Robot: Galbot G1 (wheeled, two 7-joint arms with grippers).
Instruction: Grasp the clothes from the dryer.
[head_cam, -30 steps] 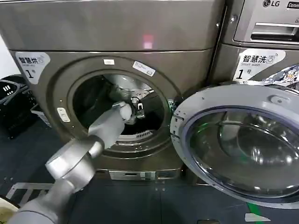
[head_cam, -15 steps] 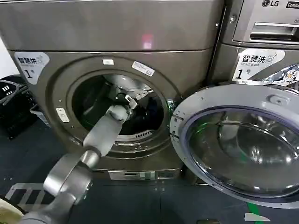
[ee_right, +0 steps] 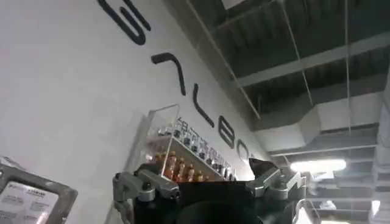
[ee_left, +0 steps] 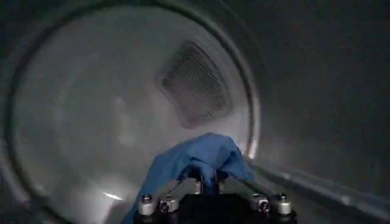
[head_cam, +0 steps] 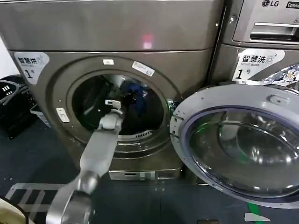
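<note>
Floor: dark blue-grey laundry-room floor runs under two front-loading machines.
Head view, dryer: the big bronze-grey front-loading dryer with a white corner label marked "1" stands with its round glass-and-grey door swung wide, off to the side of the porthole.
Head view, neighbour: a second bronze-grey machine with an LG logo and drawer panel stands just beside the dryer.
Head view, left arm: the grey left arm reaches up through the porthole; the left gripper is inside the steel drum.
Head view, clothes: a soft dark blue fabric piece sits right at the jaws, raised off the drum's bottom.
Head view, basket: a black plastic basket stands well away from the jaws, outside the machine.
Left wrist view, drum: the drum's pale rear wall and its mesh vent panel lie beyond the jaws.
Left wrist view, jaws: the left gripper is closed tight on the blue fabric, which bunches over the fingertips and drapes down to one side.
Right wrist view, right gripper: the right gripper points up at a white wall with dark lettering and a ceiling with a strip light; its jaws stand wide apart.
Right wrist view, shelf: a clear wall case of small bottles hangs beyond the jaws.
</note>
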